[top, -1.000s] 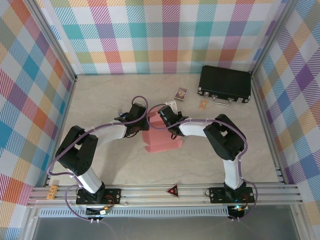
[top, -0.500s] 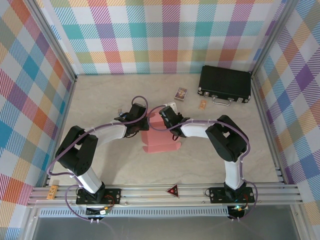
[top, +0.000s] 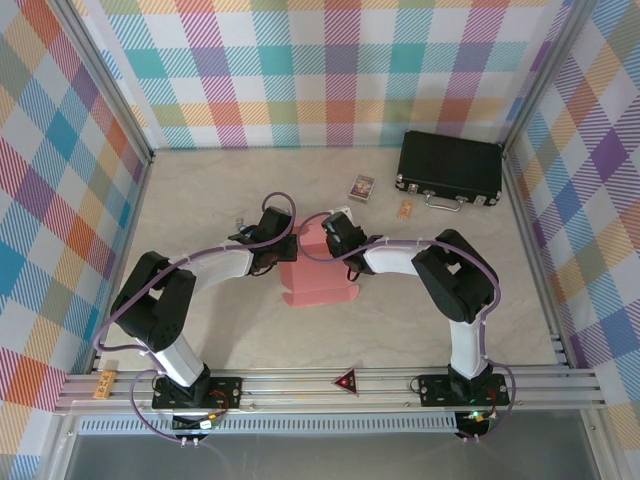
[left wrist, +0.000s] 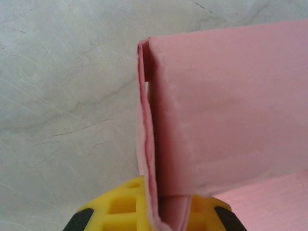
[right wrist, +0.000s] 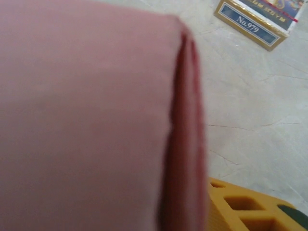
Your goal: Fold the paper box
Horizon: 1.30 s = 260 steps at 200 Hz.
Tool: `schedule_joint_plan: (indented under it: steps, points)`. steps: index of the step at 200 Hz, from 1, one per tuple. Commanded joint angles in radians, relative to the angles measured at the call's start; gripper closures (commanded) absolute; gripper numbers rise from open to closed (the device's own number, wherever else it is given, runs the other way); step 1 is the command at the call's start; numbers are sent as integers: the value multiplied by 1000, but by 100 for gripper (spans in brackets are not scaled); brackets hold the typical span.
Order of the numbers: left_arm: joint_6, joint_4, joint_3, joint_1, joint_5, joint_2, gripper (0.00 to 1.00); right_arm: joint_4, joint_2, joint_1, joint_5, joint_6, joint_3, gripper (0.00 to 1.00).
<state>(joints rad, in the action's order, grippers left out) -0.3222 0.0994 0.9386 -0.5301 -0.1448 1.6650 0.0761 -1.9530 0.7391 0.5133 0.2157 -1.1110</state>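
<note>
The salmon-pink paper box point(top: 320, 283) lies part folded at the table's middle, between both arms. My left gripper point(top: 279, 256) is at its left side. In the left wrist view my left gripper point(left wrist: 161, 214) is shut on a doubled upright wall of the paper box point(left wrist: 226, 106), pinched between the yellow fingers point(left wrist: 113, 207). My right gripper point(top: 338, 240) is at the box's far right corner. In the right wrist view a pink panel of the paper box point(right wrist: 86, 110) stands close up, its edge against one yellow finger point(right wrist: 245, 207); the other finger is hidden.
A black hard case point(top: 450, 168) with a handle sits at the back right. A small printed card packet point(top: 361, 187) lies behind the box and appears as the packet point(right wrist: 255, 19) in the right wrist view. A tiny orange item point(top: 405, 209) is near the case.
The box's near part has shifted slightly left and its shape has changed a little. The right gripper has edged slightly toward the front along the box. The left gripper keeps its pinch.
</note>
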Motion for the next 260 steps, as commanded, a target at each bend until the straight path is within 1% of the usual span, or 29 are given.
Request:
schedule_joint_plan:
  steps: [1, 42, 99, 125, 144, 165, 178, 208, 239, 260]
  points:
    - [-12, 8, 0, -7, -15, -32, 100, 37, 22, -3, -51, -25, 12, 51]
    - [-12, 17, 5, -8, -15, -28, 100, 69, 46, -3, -62, -31, 37, 50]
    - [-22, 18, 6, -9, -18, -24, 100, 87, 102, -1, -99, -70, 91, 40]
    - [-41, 22, 7, -8, -25, -24, 100, 66, 151, -2, -166, -94, 115, 37]
    - [-62, 25, 12, -8, -25, -21, 100, 70, 213, -1, -230, -111, 153, 35]
    - [-89, 25, 20, -11, -19, -14, 100, 44, 281, -2, -302, -127, 186, 34]
    - [-120, 32, 27, -10, -15, -11, 100, 20, 326, -1, -322, -120, 207, 34]
    - [-237, 55, 41, -10, -12, -27, 100, -58, 452, -4, -311, -86, 245, 34]
    - [-402, 53, 47, -10, 30, -55, 100, -213, 579, -21, -316, -35, 229, 33]
    - [-538, 23, 27, -10, 73, -78, 100, -296, 662, -57, -348, 30, 225, 32]
